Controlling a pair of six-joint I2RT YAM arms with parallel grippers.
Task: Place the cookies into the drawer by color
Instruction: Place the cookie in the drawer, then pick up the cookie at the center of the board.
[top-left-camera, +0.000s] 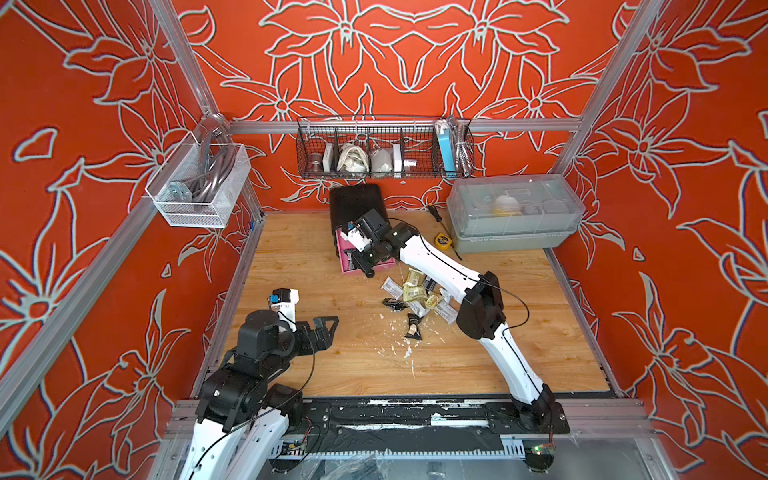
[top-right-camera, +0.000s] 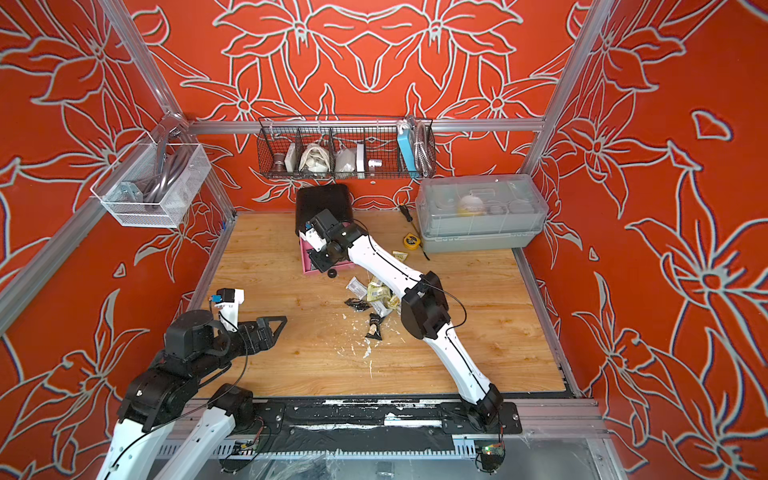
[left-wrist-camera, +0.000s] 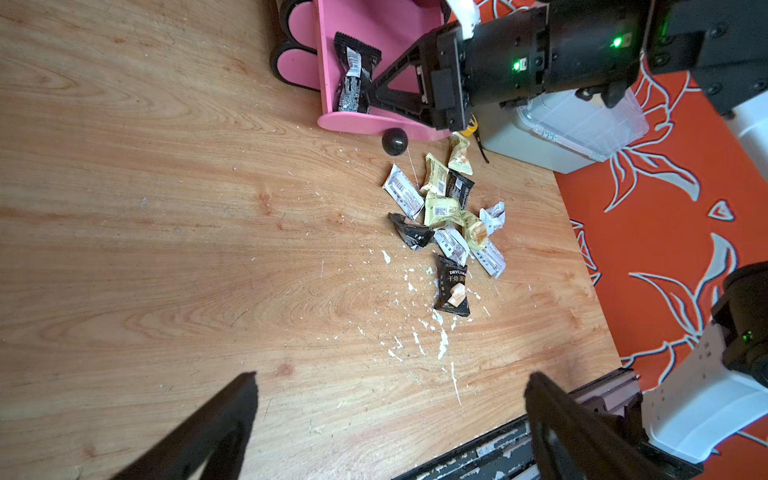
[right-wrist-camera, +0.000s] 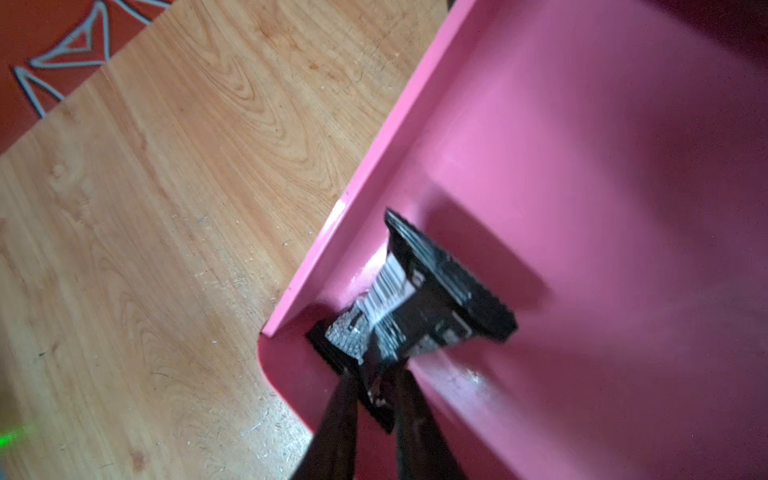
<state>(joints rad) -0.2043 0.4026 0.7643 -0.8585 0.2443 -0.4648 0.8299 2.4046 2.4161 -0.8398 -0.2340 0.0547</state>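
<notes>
Currently, the right tool (right-wrist-camera: 374, 374) is positioned inside the pulled-out pink drawer (right-wrist-camera: 415, 145) of the chest (top-left-camera: 355, 199), at the upper centre of both top views. Its fingers are set narrowly apart, and the crimped end of a black cookie (right-wrist-camera: 436, 299) lies between them. Whether that end is clamped cannot be told. The black cookie is laid on the drawer floor, against a side wall and close to a corner. The drawer's knob (left-wrist-camera: 394, 141) points toward the other cookies (top-left-camera: 415, 291).

These cookies are heaped on the tabletop (top-left-camera: 540, 311) just below and to the right of the drawer in both top views. Black, yellow and white wrappers are mixed, and the heap is partly covered by the right arm. A lone cookie (top-left-camera: 413, 328), black, is placed just below the heap among white flecks.

The left tool (top-left-camera: 330, 330) is held at the lower left of both top views, its fingers spread wide, well apart from the heap.
</notes>
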